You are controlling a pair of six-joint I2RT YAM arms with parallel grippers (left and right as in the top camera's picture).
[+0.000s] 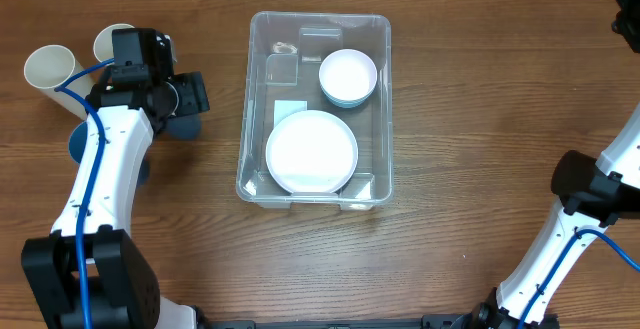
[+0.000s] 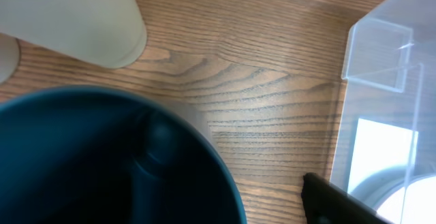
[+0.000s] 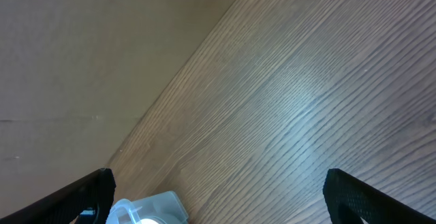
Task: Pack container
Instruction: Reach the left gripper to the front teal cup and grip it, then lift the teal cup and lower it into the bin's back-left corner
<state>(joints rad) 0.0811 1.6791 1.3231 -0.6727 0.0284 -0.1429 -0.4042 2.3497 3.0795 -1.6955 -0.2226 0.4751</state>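
white cups [image 1: 50, 69]: two, smooth matte plastic, far left on the wood-grain worktop [image 1: 470, 119]; second one just beside the left arm.
blue round item [image 1: 78, 141]: one, mostly hidden under the left arm; cannot tell what.
left gripper [image 1: 190, 97]: apart, clamped on nothing. One finger [image 2: 327, 200] visible, off the cup rim with bare wood between; other finger inside the cup's mouth.
dark teal cup [image 2: 102, 163]: one, round, smooth, hollow side up, right under the left gripper, near the container's left wall.
container [image 1: 262, 29]: one, clear rectangular plastic, rounded corners, rimmed edge; centre of worktop, between the arms.
label [image 1: 288, 107]: white rectangle on container floor, partly under the plate.
plate [image 1: 311, 151]: one, white, round, flat, near end of container.
bowl [image 1: 348, 76]: one, white, round, far right of container.
right gripper [image 3: 218, 176]: wide apart, holding nothing, above bare wood, well away at far right.
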